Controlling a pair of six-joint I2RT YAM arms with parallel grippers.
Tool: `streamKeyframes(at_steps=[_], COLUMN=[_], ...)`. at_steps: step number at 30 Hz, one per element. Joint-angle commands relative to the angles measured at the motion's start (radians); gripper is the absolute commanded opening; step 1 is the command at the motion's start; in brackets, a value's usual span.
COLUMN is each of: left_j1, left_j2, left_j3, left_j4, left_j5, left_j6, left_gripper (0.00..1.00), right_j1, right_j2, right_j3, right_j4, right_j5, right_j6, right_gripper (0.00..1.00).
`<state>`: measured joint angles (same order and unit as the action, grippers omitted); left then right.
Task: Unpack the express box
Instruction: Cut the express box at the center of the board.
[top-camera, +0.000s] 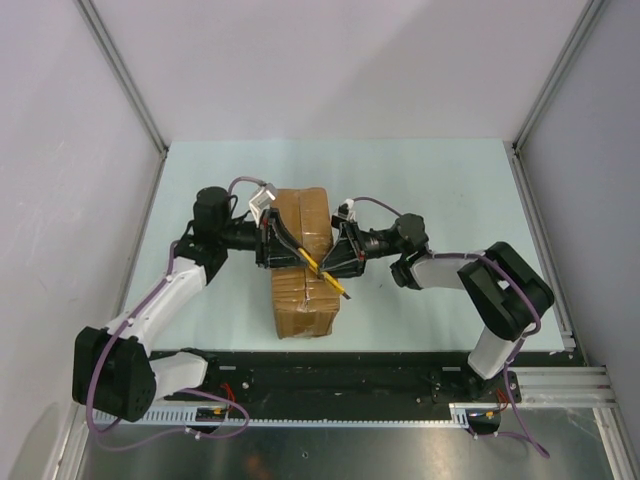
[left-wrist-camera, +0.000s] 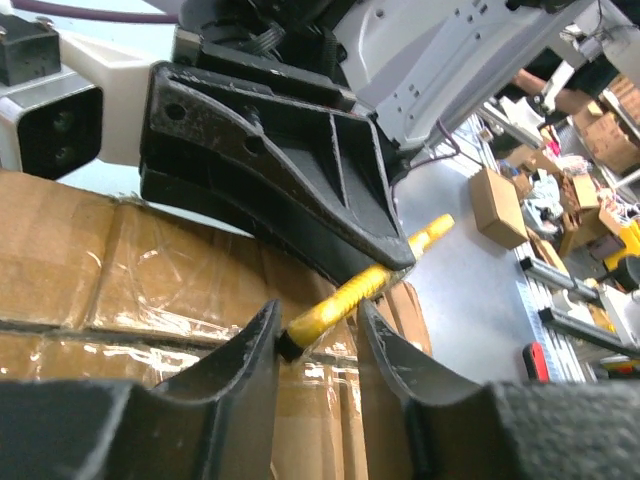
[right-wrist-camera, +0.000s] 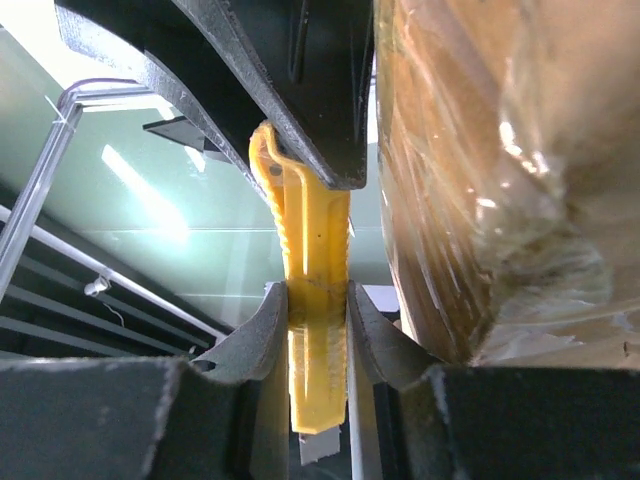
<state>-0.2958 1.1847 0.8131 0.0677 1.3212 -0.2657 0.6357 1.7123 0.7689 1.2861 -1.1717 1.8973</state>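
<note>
Slippage threatens: our right gripper (right-wrist-camera: 317, 295) clamps the knife (right-wrist-camera: 305, 220), left gripper (left-wrist-camera: 318, 325) unclear. Twisting could gouge the express box (top-camera: 295, 305).

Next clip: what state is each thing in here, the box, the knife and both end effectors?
express box: shut, tape seams look uncut.
utility knife: held above the box, short blade tip seems out.
right end effector: shut on the utility knife.
left end effector: fingers either side of the knife's dark end, grip unclear.
</note>
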Motion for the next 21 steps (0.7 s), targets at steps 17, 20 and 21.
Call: streamKeyframes(at_steps=[17, 20, 21], left_j1=[-0.003, 0.001, 0.003], left_j2=[-0.051, -0.063, -0.077], left_j3=[-0.041, -0.058, -0.063], left_j4=[0.001, 0.003, 0.004], left_j5=[-0.007, -0.074, -0.104], left_j6=[0.002, -0.030, -0.036], left_gripper=[0.00, 0.00, 0.00], right_j1=[-0.063, -0.102, -0.113], right_j2=[-0.036, -0.098, -0.120], right_j3=[0.023, 0.023, 0.023], right_j4=[0.062, -0.104, -0.157], right_j5=[0.082, 0.121, 0.135], right_j6=[-0.056, -0.201, -0.255], right_gripper=[0.80, 0.84, 0.84])
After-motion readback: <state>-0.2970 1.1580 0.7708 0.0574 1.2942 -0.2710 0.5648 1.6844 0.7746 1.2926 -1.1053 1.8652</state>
